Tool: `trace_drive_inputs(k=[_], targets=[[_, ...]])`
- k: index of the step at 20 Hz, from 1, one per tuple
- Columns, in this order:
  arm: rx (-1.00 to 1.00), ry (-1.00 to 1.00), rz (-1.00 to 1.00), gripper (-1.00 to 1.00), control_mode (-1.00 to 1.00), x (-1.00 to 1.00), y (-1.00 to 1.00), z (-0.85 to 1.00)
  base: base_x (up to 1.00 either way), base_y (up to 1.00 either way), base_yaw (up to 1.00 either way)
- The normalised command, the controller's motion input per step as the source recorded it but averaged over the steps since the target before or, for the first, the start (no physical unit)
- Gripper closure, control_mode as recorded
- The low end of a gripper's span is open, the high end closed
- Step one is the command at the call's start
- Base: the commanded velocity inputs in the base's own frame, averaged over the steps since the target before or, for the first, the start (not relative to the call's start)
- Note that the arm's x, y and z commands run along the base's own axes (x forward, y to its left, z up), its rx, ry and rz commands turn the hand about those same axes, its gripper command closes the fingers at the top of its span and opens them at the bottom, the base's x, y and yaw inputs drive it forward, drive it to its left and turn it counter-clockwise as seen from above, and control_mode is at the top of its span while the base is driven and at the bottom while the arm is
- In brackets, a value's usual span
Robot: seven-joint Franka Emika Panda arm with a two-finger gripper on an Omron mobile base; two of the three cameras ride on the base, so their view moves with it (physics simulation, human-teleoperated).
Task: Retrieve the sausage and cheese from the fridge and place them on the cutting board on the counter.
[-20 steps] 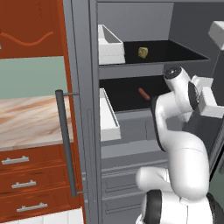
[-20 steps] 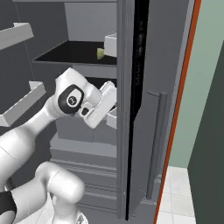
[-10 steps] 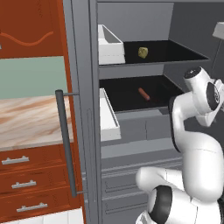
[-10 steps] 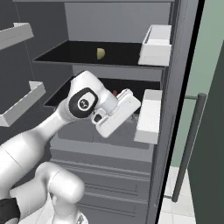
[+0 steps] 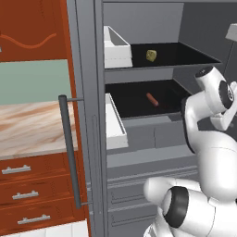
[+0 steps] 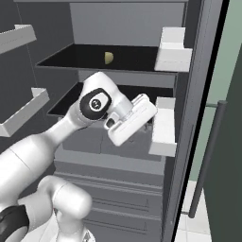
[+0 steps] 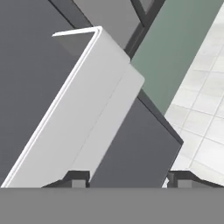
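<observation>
The fridge (image 5: 139, 152) stands open. The yellowish cheese (image 5: 151, 55) (image 6: 108, 57) lies on the upper dark shelf. The reddish-brown sausage (image 5: 152, 99) lies on the shelf below it. My gripper (image 7: 129, 178) is open with nothing between its tips, close to a white bin (image 7: 78, 113) on the inside of the right door. It is well to the right of both foods. In the right base view my white hand (image 6: 131, 119) sits in front of the lower shelf, beside that bin (image 6: 163, 125). The counter (image 5: 28, 127) lies left of the fridge. The cutting board is out of view.
The left door with its long bar handle (image 5: 69, 152) juts toward me, carrying two white bins (image 5: 115, 122). The right door has another bin (image 6: 172, 47) higher up and a bar handle (image 6: 208, 160). Wooden drawers (image 5: 28, 194) sit under the counter.
The right fridge door has swung much wider open. My arm has swung to the right along with it, away from the shelves.
</observation>
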Motion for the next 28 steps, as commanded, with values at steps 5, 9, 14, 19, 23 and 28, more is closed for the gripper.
trace_drive_inputs(k=[5,9,14,19,23,28], targets=[[0.0,0.01,0.03,-1.0,-1.0,-0.16,0.28,-0.03,0.0,0.0,0.0],[-0.11,0.13,0.33,-1.0,-1.0,-0.15,0.5,-0.02,0.0,0.0,0.0],[-0.25,0.21,0.63,-1.0,-1.0,-0.23,0.43,0.0,0.0,0.0,0.0],[-0.3,0.3,0.79,-1.0,-1.0,-0.27,0.27,0.0,0.0,0.0,0.0],[-0.18,0.52,0.72,-1.0,-1.0,-0.1,0.13,0.0,0.0,0.0,0.0],[-0.1,0.52,0.64,-1.0,-1.0,-0.01,0.12,0.09,0.0,0.0,0.0]])
